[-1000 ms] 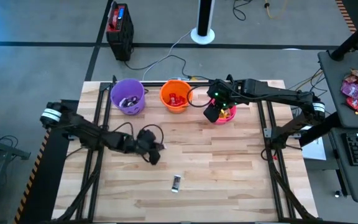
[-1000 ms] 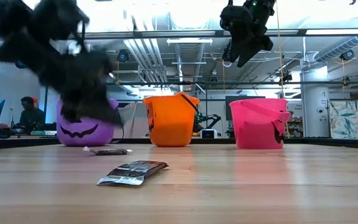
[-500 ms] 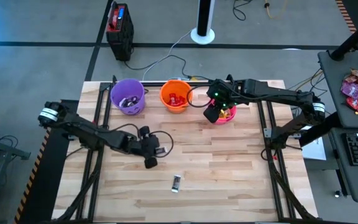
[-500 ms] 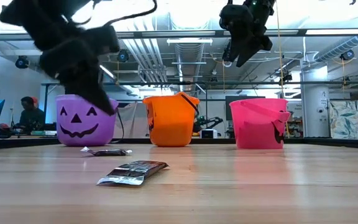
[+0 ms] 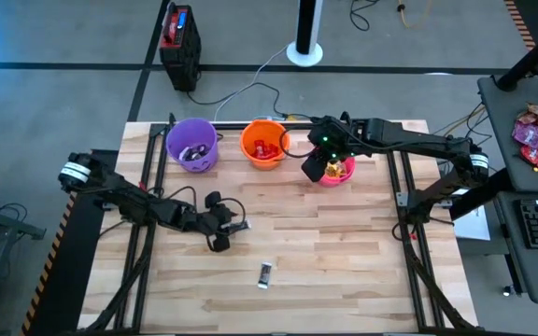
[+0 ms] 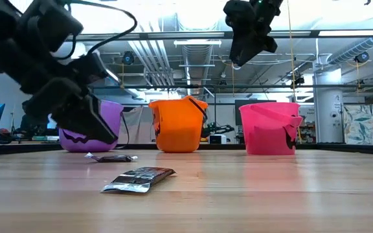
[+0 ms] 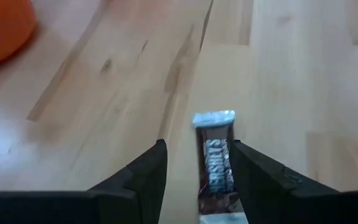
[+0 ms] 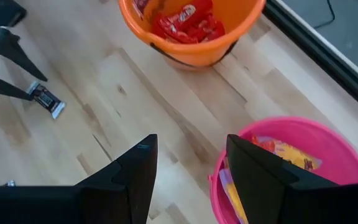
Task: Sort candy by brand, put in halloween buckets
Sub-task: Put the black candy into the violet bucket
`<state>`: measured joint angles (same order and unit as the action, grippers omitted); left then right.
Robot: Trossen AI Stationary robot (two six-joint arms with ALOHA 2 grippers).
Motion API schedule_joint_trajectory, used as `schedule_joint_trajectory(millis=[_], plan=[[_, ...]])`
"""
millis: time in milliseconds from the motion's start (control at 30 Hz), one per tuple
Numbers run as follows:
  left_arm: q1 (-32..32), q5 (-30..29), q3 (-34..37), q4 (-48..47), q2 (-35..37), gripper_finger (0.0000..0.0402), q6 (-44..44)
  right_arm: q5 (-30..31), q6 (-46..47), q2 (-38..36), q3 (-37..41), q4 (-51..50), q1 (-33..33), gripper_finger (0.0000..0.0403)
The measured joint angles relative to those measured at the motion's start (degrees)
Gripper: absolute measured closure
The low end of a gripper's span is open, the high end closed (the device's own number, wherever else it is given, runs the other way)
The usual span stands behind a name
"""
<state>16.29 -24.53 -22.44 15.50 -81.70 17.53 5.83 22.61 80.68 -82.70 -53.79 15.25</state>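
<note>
Fingers of the left gripper [image 7: 194, 168] stood apart and held nothing, one to each side of a dark brown candy bar [image 7: 215, 163] that lay flat on the bench [image 5: 344, 252] near its middle. In the low view this gripper [image 6: 86, 123] hung just above the wood, with the bar [image 6: 112, 157] beside it. A second dark bar [image 5: 265, 273] lay closer to the bench's front edge, well apart from the first.

Fingers of the right gripper [image 8: 185, 168] were also spread and empty; it hovered high over the back of the bench, between the orange bucket [image 8: 191, 31] and the pink bucket [image 8: 278, 162]. Red bars showed inside the orange bucket and yellow packets inside the pink one. All three buckets stood in a row along the back edge, the purple bucket [image 5: 191, 145] nearest the back left corner, the orange one [image 5: 263, 145] next, and the pink one [image 5: 339, 171] partly hidden under the right arm.
</note>
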Motion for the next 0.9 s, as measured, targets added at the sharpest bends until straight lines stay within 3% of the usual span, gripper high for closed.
schedule_joint_trajectory(millis=[267,533,800,900], plan=[[-0.03,1.52,6.51,18.21,-4.04,0.0247,-3.76,0.17,-4.08,0.0,0.0,2.93,0.02,0.0218],[-0.07,1.57,6.92,29.42,-14.02,0.0247,-4.47,0.28,-4.63,0.0,0.0,3.55,0.02,0.0218],[0.04,0.16,6.85,39.09,-24.58,0.025,1.4,0.28,-4.63,0.0,0.0,3.55,0.02,0.0218],[0.04,-0.59,7.4,41.61,-26.92,0.0271,3.02,0.26,-4.63,0.0,0.0,3.53,0.02,0.0218]])
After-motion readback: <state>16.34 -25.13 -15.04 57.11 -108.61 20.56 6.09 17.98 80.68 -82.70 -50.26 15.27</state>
